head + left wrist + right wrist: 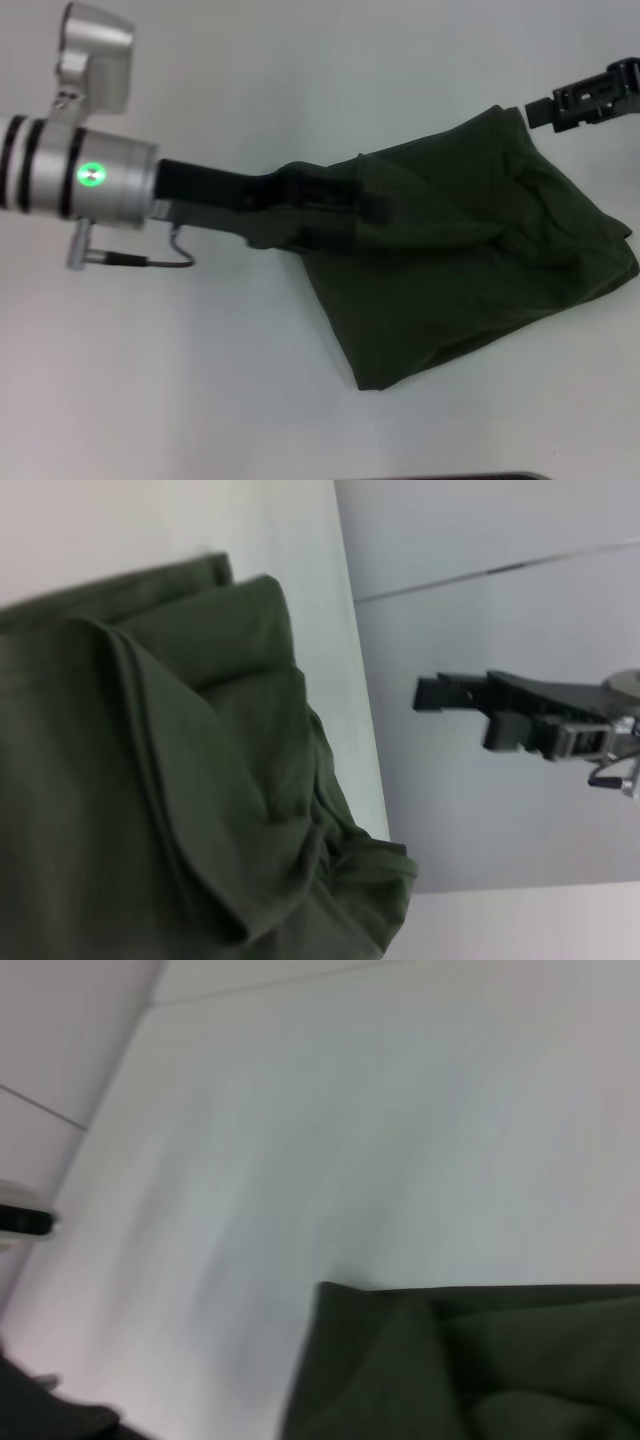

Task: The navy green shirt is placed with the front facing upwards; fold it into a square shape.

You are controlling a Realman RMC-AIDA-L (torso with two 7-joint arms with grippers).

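Note:
The navy green shirt (pixel 470 250) lies bunched and partly folded over itself on the white table, right of centre, with no lettering showing. My left arm reaches in from the left, and my left gripper (pixel 365 208) is at the shirt's left edge, hovering over the cloth without holding it. The left wrist view looks along the rumpled shirt (pixel 170 780). My right gripper (pixel 542 110) hovers off the shirt's far right corner, not touching it, and it also shows in the left wrist view (pixel 430 693). The right wrist view holds one corner of the shirt (pixel 470 1370).
The white table (pixel 200 380) spreads all around the shirt. A table edge (pixel 365 740) runs just beside the cloth in the left wrist view. A dark strip (pixel 450 477) shows at the near edge of the head view.

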